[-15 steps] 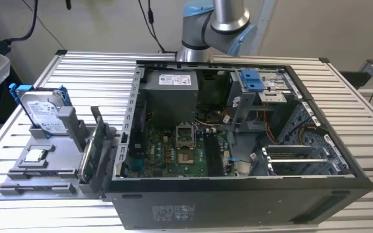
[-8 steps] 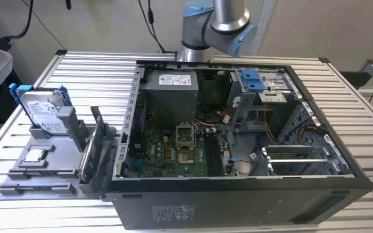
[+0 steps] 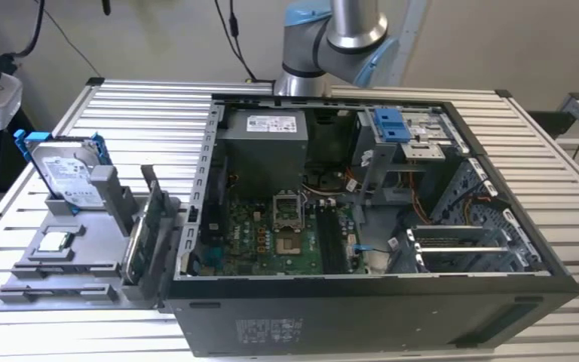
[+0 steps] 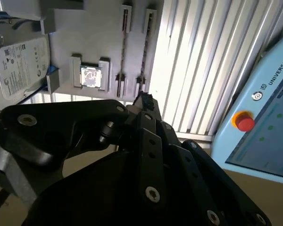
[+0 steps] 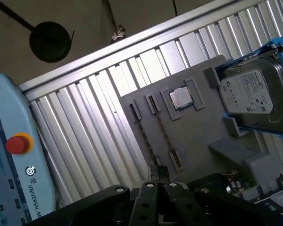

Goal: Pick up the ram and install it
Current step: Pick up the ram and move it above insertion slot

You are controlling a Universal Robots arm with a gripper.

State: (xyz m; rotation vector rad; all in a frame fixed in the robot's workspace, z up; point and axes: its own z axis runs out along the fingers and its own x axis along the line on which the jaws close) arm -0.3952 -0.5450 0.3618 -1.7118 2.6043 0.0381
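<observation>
Gripper (image 5: 158, 174) nearest, jaws pressed together, grey tray (image 5: 200, 136) beyond; exterior view adds open computer case (image 3: 370, 313); both wrist views, 1 red button (image 5: 18, 143).

A slatted metal table (image 3: 139, 113) stands before a plain pale wall (image 3: 491, 45), dark cables (image 3: 234, 38) hanging down it.

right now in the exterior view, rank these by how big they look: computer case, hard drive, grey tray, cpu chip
1. computer case, by far the largest
2. grey tray
3. hard drive, standing in the tray
4. cpu chip, the smallest

The chip and drive sit on the tray itself, so nearness hardly skews their order.
</observation>
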